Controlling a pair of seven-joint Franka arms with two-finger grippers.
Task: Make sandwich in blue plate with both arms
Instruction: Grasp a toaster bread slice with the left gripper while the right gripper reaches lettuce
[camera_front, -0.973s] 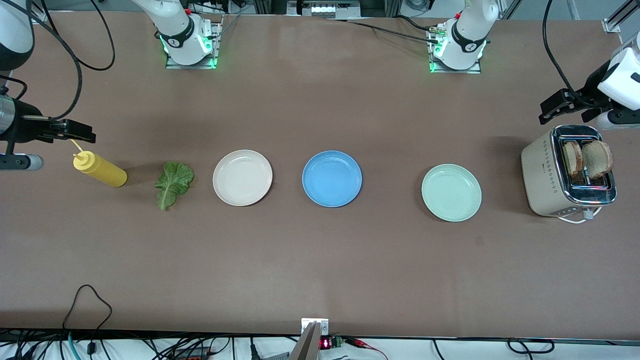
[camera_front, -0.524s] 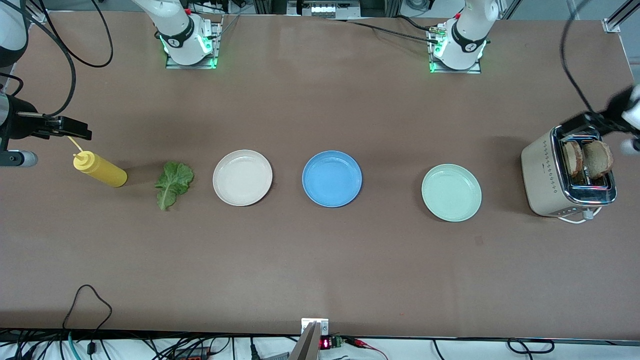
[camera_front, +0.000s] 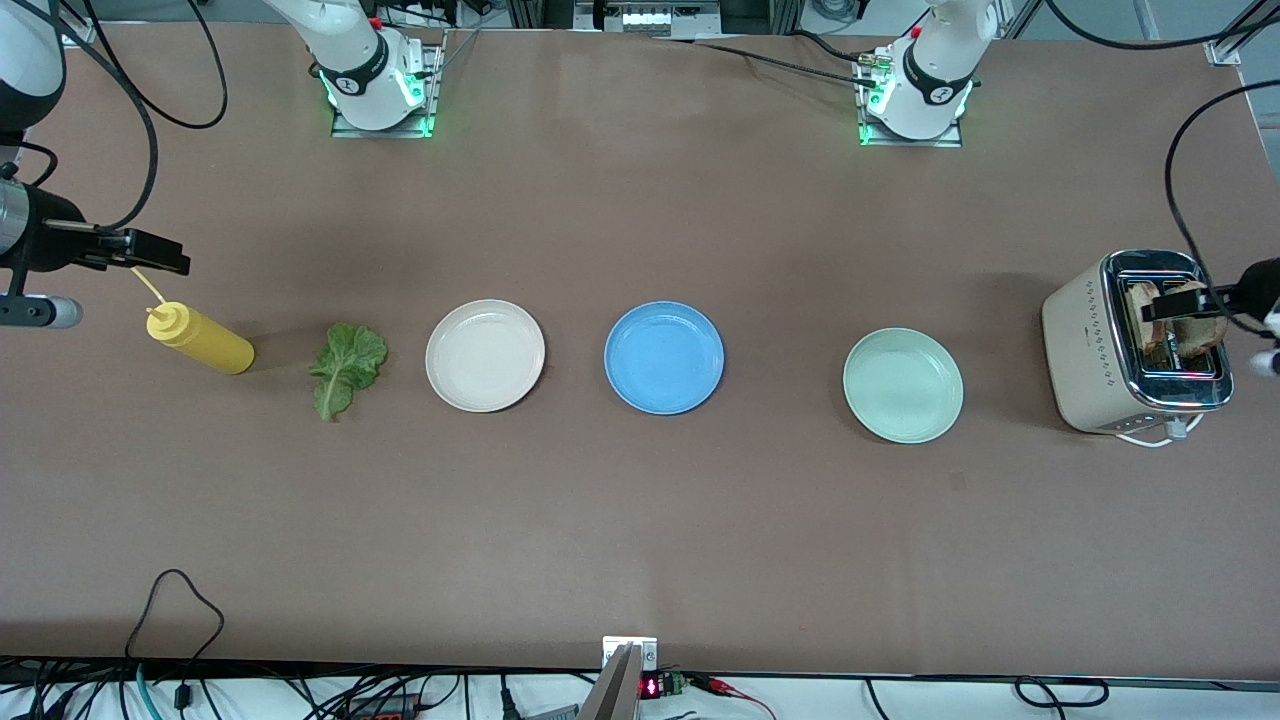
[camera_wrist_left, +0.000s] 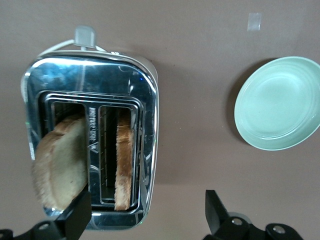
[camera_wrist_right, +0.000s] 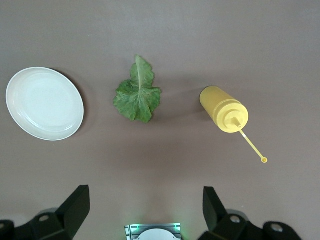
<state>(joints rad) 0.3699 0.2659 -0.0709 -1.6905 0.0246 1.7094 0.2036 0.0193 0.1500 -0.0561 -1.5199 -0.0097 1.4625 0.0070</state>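
The blue plate (camera_front: 664, 357) lies bare at the table's middle. Two bread slices (camera_front: 1192, 332) stand in the toaster (camera_front: 1090, 345) at the left arm's end. In the left wrist view, one slice (camera_wrist_left: 60, 167) leans out of its slot and the other (camera_wrist_left: 124, 167) stands upright. My left gripper (camera_front: 1185, 302) hangs open over the toaster (camera_wrist_left: 145, 100), holding nothing (camera_wrist_left: 147, 215). The lettuce leaf (camera_front: 347, 368) lies flat toward the right arm's end (camera_wrist_right: 137, 95). My right gripper (camera_front: 158, 254) is open and empty (camera_wrist_right: 144, 207), above the table by the mustard bottle's tip.
A cream-white plate (camera_front: 485, 355) lies between the lettuce and the blue plate (camera_wrist_right: 44, 102). A mint-green plate (camera_front: 903, 385) lies between the blue plate and the toaster (camera_wrist_left: 277, 102). A yellow mustard bottle (camera_front: 200, 339) stands upright beside the lettuce (camera_wrist_right: 224, 109).
My left gripper has swung from beside the toaster's farther edge to directly over its slots and the bread. The right gripper has barely shifted.
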